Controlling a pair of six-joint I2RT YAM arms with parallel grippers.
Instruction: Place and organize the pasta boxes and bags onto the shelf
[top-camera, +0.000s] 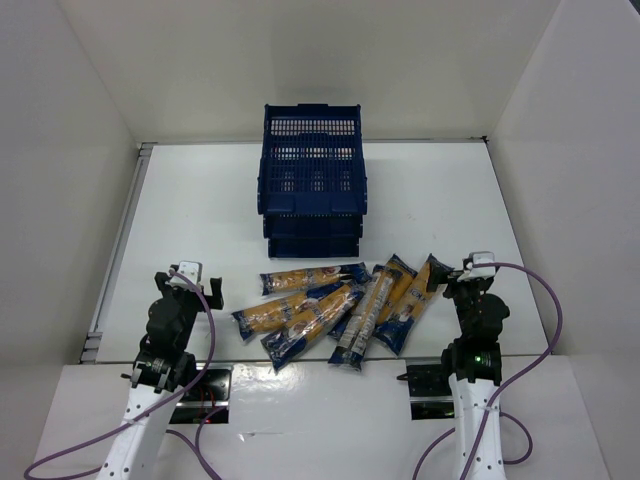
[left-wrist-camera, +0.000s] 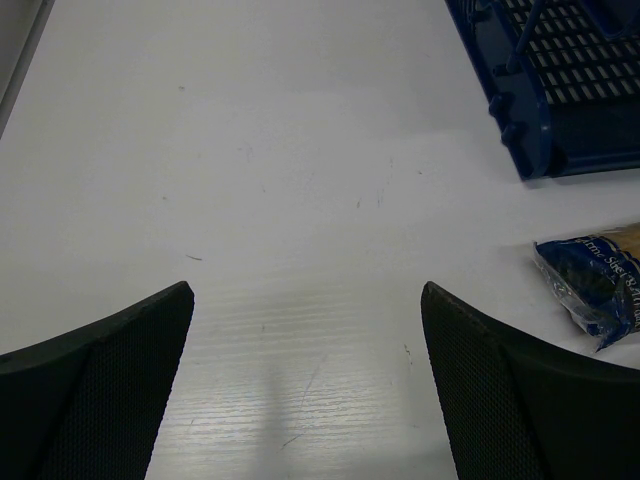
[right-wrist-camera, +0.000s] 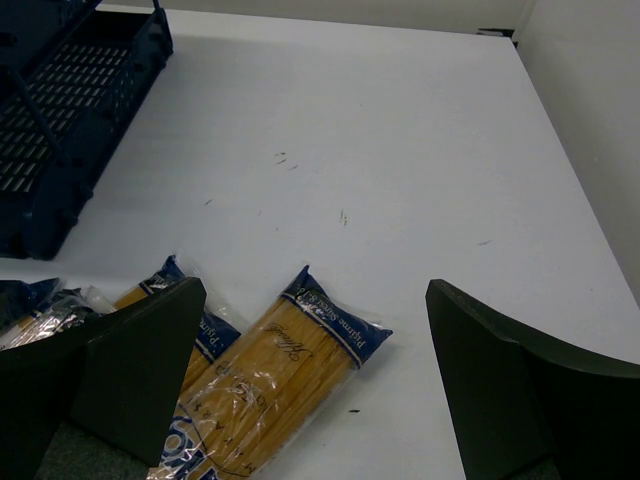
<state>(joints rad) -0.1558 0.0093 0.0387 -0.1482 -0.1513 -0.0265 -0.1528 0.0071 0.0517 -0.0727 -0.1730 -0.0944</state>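
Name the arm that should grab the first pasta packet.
Right. The right claw, open, frames a pasta packet; the left claw faces table, only a packet end at the view's edge.

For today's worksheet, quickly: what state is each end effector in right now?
Left end effector: open, holding nothing.
Right end effector: open, holding nothing.

Black arm joints (top-camera: 172, 322), white lower links (top-camera: 135, 440), purple cables (top-camera: 212, 330), green light (top-camera: 479, 357), textured black left end effector (left-wrist-camera: 305, 290)
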